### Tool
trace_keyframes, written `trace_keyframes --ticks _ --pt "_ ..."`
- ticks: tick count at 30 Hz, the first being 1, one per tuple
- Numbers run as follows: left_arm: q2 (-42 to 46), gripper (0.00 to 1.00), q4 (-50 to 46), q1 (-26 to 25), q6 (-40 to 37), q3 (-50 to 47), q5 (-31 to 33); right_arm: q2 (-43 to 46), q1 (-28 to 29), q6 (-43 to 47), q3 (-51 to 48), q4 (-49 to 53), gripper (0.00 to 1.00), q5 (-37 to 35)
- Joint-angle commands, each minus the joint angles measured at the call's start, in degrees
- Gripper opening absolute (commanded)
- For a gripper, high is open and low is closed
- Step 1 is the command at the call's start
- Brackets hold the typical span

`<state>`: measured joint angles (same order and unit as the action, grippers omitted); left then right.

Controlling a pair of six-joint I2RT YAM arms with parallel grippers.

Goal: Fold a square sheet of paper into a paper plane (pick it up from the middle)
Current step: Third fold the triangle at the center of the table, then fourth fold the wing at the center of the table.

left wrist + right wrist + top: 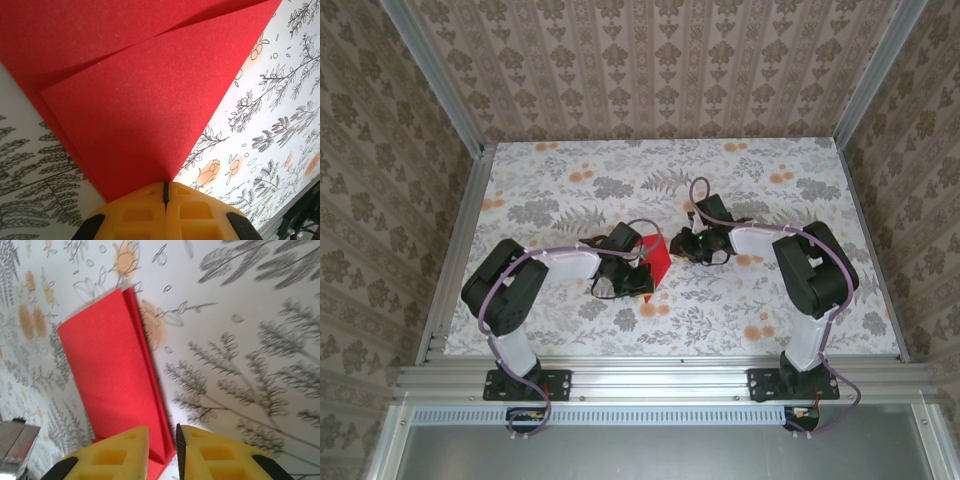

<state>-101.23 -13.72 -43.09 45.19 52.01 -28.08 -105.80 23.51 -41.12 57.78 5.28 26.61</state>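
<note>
Folded red sheet of paper [658, 264] sitting mid-tabletop [750, 300] between the two arms, left hand [165, 194] clamping tight on one pointed corner, fingers pressing together, right hand [162, 440] standing slightly apart, its yellow fingers [120, 450] straddling the paper's folded edge.

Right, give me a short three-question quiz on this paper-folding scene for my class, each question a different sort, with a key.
1. True or false: the left gripper is shut on the red paper.
2. The red paper is: A) a flat unfolded square; B) folded, with layers overlapping; C) crumpled into a ball.
3. Fill the gap: seen from above, the red paper sits ____ the left gripper and the right gripper.
Key: 1 true; 2 B; 3 between.
</note>
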Motion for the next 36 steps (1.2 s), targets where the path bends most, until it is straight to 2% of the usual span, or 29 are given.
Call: trace_keyframes --ticks 1,22,36 --pt "-2.13 0.00 -7.66 -0.41 -1.33 -1.16 4.04 1.72 0.55 -2.05 -1.70 1.32 0.25 4.38" --pt "-2.61 0.00 -7.60 -0.41 -1.46 -0.51 3.73 -0.82 2.75 -4.09 -0.73 1.45 0.25 6.09" --pt "-2.39 0.00 -7.15 -0.43 -1.33 -0.47 3.94 -1.65 5.08 -9.86 -3.17 -4.20 0.24 5.39"
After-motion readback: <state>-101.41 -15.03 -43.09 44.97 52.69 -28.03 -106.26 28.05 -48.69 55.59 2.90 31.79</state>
